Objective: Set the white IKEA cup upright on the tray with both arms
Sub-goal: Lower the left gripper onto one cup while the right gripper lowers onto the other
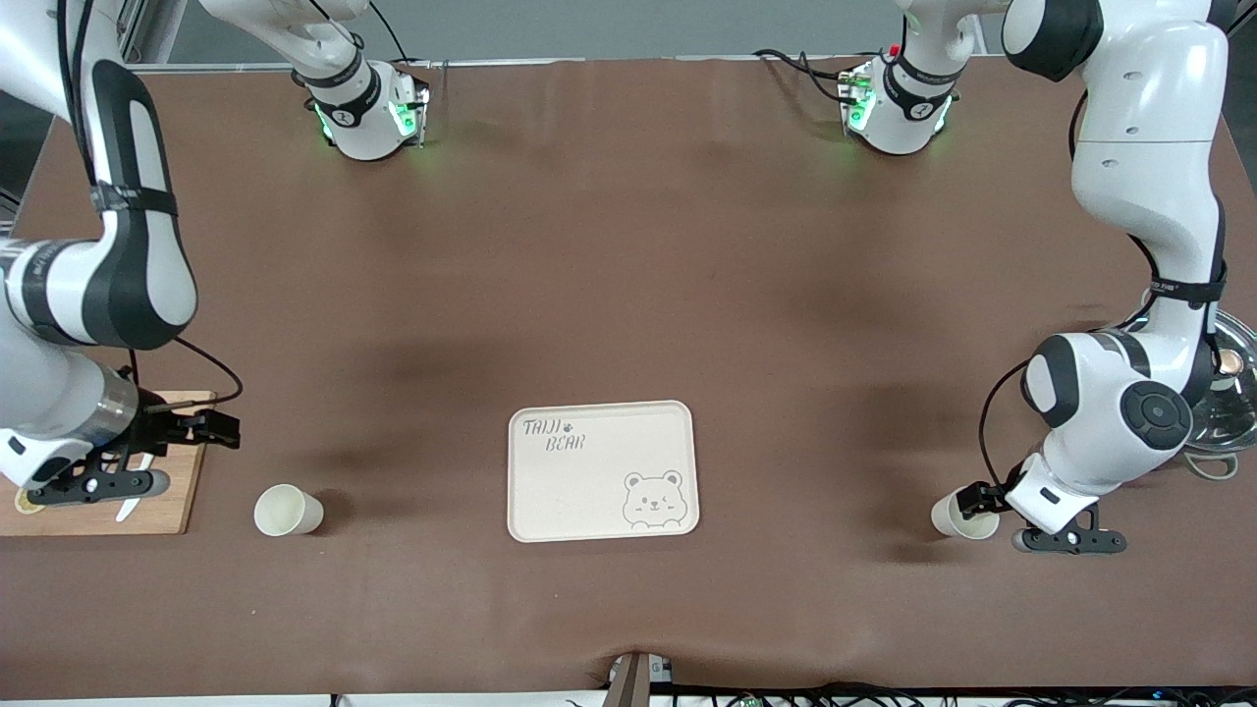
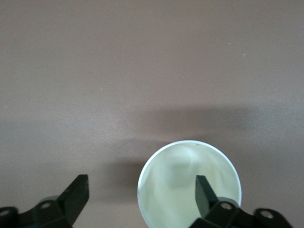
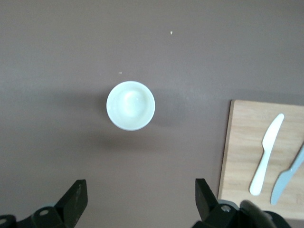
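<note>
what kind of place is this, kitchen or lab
Most likely a robotics lab staged with kitchenware, not a real kitchen. Two white arms are mounted at a table covered in brown cloth, with cables along its edge. The homely items include a bear-print tray, two white cups and a cutting board.

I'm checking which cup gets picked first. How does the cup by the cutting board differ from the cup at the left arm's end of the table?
The cup by the cutting board stands free on the table, no jaws around it; the right gripper is over the cutting board. The other cup has one finger of the open left gripper inside its rim. Both are white, upright, and off the tray.
</note>
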You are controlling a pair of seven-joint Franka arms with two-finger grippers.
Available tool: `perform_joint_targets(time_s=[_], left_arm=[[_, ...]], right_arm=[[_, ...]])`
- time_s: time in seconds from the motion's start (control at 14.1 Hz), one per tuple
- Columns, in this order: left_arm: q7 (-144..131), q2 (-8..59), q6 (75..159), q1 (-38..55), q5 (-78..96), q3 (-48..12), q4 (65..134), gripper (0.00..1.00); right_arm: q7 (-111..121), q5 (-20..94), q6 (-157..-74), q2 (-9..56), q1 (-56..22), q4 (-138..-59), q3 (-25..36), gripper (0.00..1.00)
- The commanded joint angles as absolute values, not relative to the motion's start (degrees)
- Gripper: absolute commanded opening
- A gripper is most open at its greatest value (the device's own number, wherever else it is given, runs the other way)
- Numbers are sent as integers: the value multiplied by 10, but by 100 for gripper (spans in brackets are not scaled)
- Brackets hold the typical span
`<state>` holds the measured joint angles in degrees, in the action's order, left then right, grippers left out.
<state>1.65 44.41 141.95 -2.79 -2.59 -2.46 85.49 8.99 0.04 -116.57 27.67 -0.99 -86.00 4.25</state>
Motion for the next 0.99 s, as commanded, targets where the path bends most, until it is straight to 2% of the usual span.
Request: perform_joint_targets(time_s=[0.0, 0.07, 0.14, 0.42, 0.57, 0.92], left_arm=[[11, 441, 1428, -30, -28, -26, 860, 48], [11, 441, 1428, -30, -27, -26, 860, 32], [11, 442, 1428, -30, -27, -26, 860, 23], [11, 442, 1428, -30, -27, -26, 860, 11], [11, 441, 1428, -31, -27, -26, 860, 0], [-10, 434, 1424, -26, -28, -26, 847, 0]], right_arm=[[82, 0, -1189, 308, -9, -838, 42, 100], [83, 1, -1196, 317, -5, -834, 42, 100], [83, 1, -1200, 330, -4, -822, 42, 100], [80, 3, -1213, 383, 4, -780, 42, 100], [83, 3, -1252, 400, 4, -780, 42, 100], [80, 5, -1287, 432, 7, -774, 42, 100]])
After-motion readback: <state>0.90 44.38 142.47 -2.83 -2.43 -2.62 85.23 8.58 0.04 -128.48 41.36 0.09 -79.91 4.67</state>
